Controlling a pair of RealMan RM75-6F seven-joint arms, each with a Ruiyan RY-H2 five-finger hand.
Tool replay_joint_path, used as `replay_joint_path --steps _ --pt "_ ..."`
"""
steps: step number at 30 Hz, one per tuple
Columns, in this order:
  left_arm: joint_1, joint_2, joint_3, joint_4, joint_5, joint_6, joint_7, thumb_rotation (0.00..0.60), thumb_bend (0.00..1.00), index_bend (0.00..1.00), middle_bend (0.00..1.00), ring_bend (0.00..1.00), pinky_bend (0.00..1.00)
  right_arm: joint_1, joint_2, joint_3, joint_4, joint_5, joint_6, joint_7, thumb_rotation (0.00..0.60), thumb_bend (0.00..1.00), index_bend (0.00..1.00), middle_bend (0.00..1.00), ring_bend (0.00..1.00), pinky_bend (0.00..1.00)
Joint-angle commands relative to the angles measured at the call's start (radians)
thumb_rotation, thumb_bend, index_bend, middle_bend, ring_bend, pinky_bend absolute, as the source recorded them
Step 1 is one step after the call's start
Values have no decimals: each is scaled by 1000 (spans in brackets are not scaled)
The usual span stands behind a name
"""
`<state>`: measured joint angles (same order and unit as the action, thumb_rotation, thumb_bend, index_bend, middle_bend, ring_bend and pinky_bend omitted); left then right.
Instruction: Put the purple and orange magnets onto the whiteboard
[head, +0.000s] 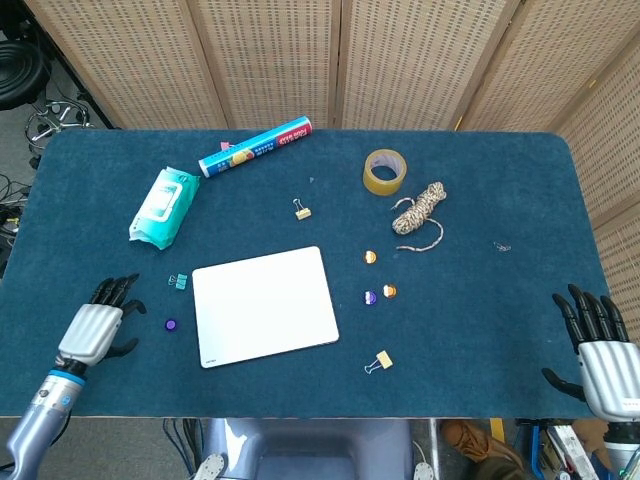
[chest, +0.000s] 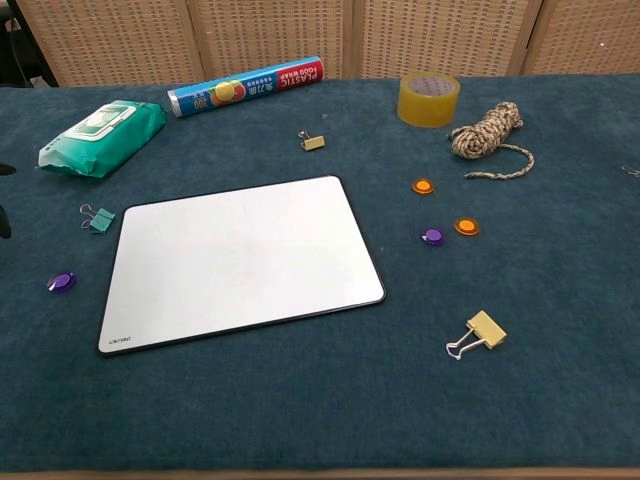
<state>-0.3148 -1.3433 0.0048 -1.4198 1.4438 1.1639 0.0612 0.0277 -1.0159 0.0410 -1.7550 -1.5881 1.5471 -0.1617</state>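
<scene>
The whiteboard lies bare on the blue table. The left hand, fingers spread and empty, hovers beside one purple magnet; the right hand hangs likewise splayed at the table's edge. Another purple magnet and two orange magnets sit right of the board.

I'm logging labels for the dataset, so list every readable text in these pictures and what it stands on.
"PLASTIC FOOD WRAP", upside down in the chest view: blue cardboard tube.
"300": same tube, beside the fruit picture.
Small dark logo, too small to read: white rectangular whiteboard, near left corner.
Print too blurred to read: green wet-wipes pack.
</scene>
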Motion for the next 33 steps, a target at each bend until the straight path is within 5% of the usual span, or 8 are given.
replay_joint_path --steps 1,33 --pt "-26 -52 -18 25 -46 -47 58 600 242 410 0 0 0 1 1 -1 -1 2 -2 1 600 0 0 0 0 0" --pt "-78 -157 -36 69 -131 -119 173 600 307 448 0 0 0 2 16 0 -5 10 -7 32 600 0 0 0 0 0"
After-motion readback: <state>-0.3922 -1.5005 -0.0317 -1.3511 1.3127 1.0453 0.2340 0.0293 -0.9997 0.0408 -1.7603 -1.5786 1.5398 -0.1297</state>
